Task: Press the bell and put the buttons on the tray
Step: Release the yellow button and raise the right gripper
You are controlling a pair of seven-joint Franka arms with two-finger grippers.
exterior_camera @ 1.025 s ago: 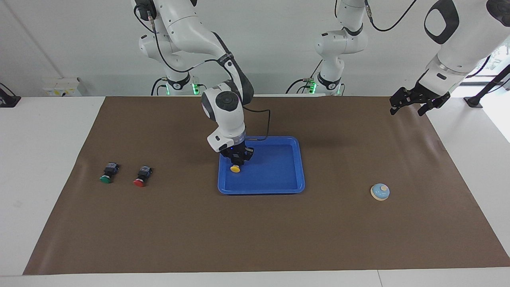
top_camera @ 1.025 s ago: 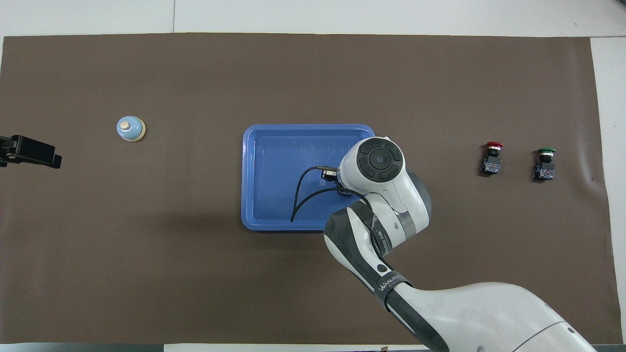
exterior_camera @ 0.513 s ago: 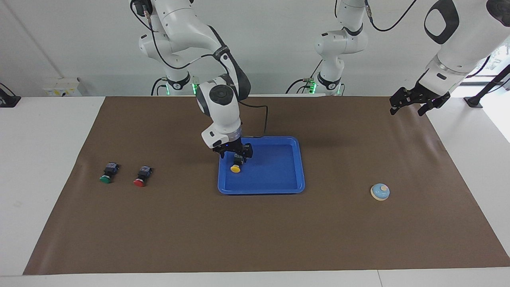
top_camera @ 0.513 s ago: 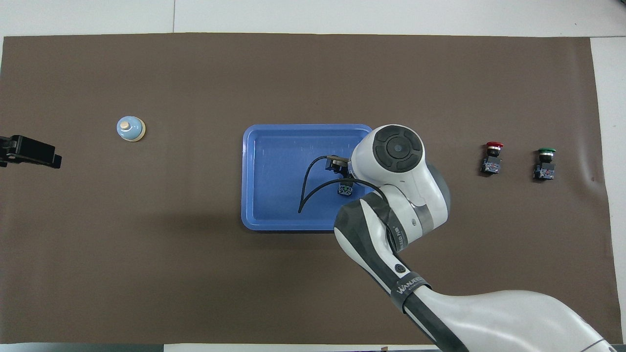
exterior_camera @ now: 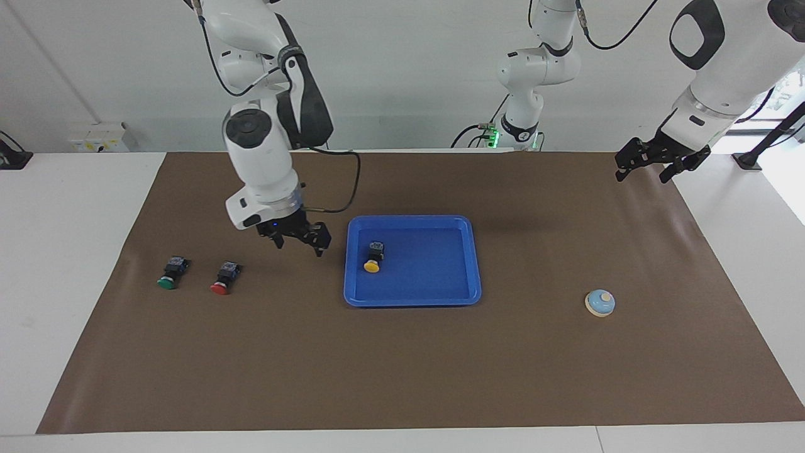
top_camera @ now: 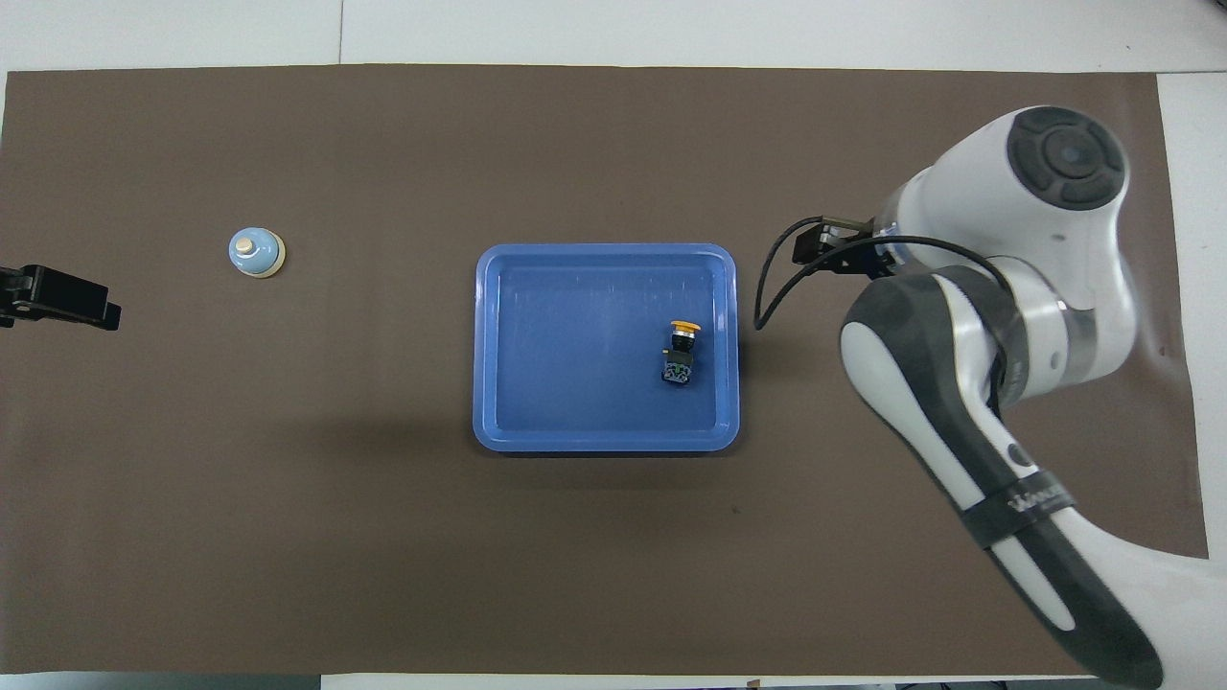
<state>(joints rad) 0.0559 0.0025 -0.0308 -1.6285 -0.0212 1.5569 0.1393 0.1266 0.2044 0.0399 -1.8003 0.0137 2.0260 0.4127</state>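
Observation:
The yellow button (exterior_camera: pixel 373 258) lies on its side in the blue tray (exterior_camera: pixel 412 301) at the mat's middle; it also shows in the overhead view (top_camera: pixel 682 352), in the tray (top_camera: pixel 575 441). My right gripper (exterior_camera: pixel 300 245) is open and empty, raised over the mat between the tray and the red button (exterior_camera: pixel 224 279). The green button (exterior_camera: pixel 170 274) lies beside the red one, toward the right arm's end. The right arm hides both in the overhead view. The bell (exterior_camera: pixel 600 302) (top_camera: pixel 256 253) stands toward the left arm's end. My left gripper (exterior_camera: pixel 641 176) (top_camera: pixel 57 299) waits open at that end.
A brown mat (exterior_camera: pixel 402 377) covers the table, with white table surface around it. The left arm's base (exterior_camera: pixel 521 129) stands at the robots' edge of the table. A black cable hangs from the right wrist (exterior_camera: pixel 343 189).
My right gripper has let go of the yellow button in the tray, lifted, and swung out toward the right arm's end, over the mat near the red button. The left arm has not moved.

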